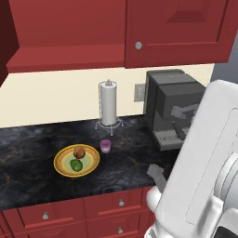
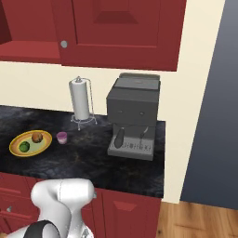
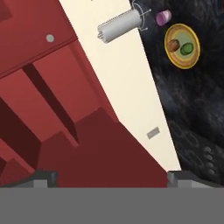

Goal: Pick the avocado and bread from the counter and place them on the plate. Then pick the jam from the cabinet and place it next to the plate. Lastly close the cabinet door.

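Only the door is left, and the risk is the arm swinging past the open cabinet (image 3: 87, 144) door and clipping its edge. Gripper (image 3: 107, 177) tips sit wide apart, holding nothing, well away from the door. Avocado (image 1: 76, 165) and bread (image 1: 79, 152) sit on the plate (image 1: 62, 163), jam (image 1: 105, 146) just to its right.

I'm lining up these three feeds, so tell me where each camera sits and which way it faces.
Left base view: behind the arm's left, looking down at the counter; white arm at lower right.
Right base view: behind its right, facing the coffee machine; arm at lower left.
Hand view: rolled, facing the open cabinet.
All three share the plate and jam.
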Robot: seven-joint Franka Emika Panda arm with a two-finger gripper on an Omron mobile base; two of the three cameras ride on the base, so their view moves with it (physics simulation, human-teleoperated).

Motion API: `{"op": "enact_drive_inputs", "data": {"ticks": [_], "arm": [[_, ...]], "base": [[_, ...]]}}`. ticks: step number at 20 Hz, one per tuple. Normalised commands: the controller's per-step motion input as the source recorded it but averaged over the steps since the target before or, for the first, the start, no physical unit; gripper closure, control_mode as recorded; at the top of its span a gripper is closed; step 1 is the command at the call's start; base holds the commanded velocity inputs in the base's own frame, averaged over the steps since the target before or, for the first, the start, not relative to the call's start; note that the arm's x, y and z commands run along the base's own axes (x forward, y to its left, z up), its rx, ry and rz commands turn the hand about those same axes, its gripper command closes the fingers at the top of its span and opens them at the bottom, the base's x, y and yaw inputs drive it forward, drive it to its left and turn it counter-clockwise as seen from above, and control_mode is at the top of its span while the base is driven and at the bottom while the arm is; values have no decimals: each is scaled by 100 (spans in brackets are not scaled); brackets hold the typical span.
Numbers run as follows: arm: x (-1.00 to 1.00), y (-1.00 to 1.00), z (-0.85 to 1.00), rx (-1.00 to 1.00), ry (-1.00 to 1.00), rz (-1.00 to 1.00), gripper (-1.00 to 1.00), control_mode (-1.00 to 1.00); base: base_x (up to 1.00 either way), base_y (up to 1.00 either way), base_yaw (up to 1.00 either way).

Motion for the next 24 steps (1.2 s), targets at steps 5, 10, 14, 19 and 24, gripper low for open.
{"op": "enact_drive_inputs", "data": {"ticks": [5,10,14,19,24], "arm": [[-16,34,11,-19,-14,0,-100,-100],[-13,31,4,-24,-20,-3,-100,-100],[-11,21,0,-24,-21,-8,-100,-100],[-3,22,2,-21,-17,-8,-100,-100],[-2,42,0,-19,-12,-7,-100,-100]], "base": [[0,0,0],[0,0,0],[0,0,0],[0,0,0],[0,0,0]]}}
